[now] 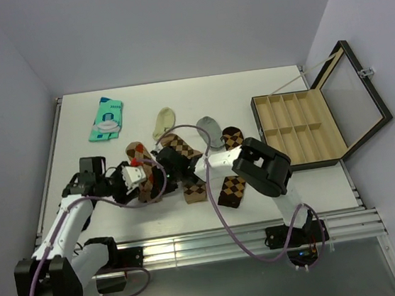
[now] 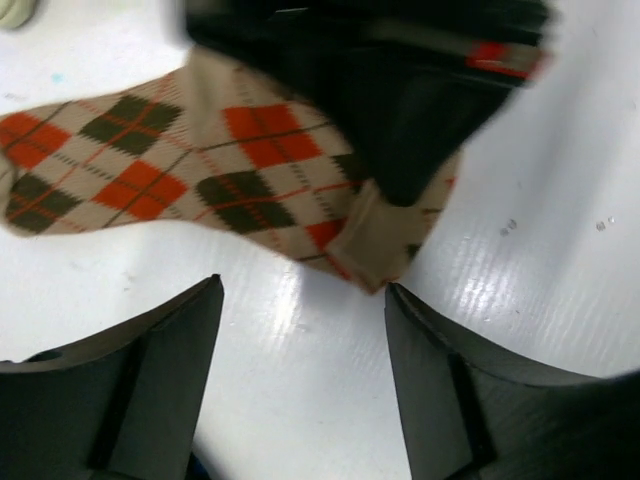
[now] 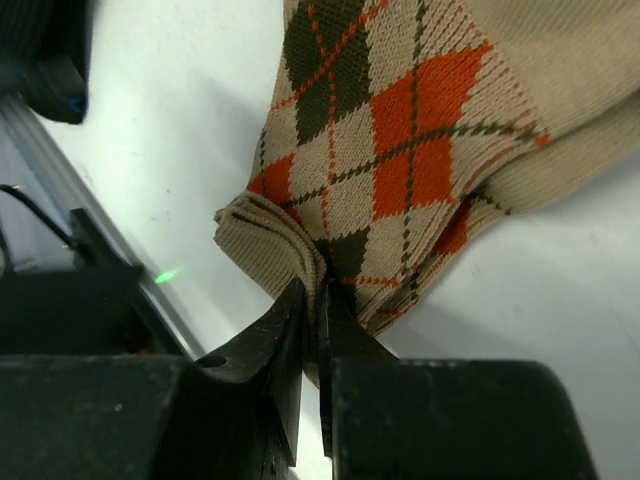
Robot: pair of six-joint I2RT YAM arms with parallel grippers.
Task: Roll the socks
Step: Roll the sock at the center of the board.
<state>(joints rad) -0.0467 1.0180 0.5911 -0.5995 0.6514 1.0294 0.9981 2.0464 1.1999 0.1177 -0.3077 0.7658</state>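
Note:
A tan sock with red-orange diamonds (image 2: 150, 170) lies on the white table, its end folded over. My right gripper (image 3: 318, 292) is shut on that folded cuff, and the sock (image 3: 400, 130) spreads away from its tips. My left gripper (image 2: 300, 300) stands open just short of the folded end, with bare table between its fingers. From above, both grippers meet over this sock (image 1: 147, 191), left gripper (image 1: 141, 177) and right gripper (image 1: 162, 165). A tan sock with dark brown diamonds (image 1: 186, 151) and a dark brown sock with tan diamonds (image 1: 233, 185) lie to the right.
A teal packet (image 1: 106, 118) lies at the back left. A cream sock (image 1: 163, 121) and a grey sock (image 1: 210, 128) lie behind the argyle ones. A wooden compartment box (image 1: 306, 165) with its glass lid (image 1: 353, 102) open stands at the right.

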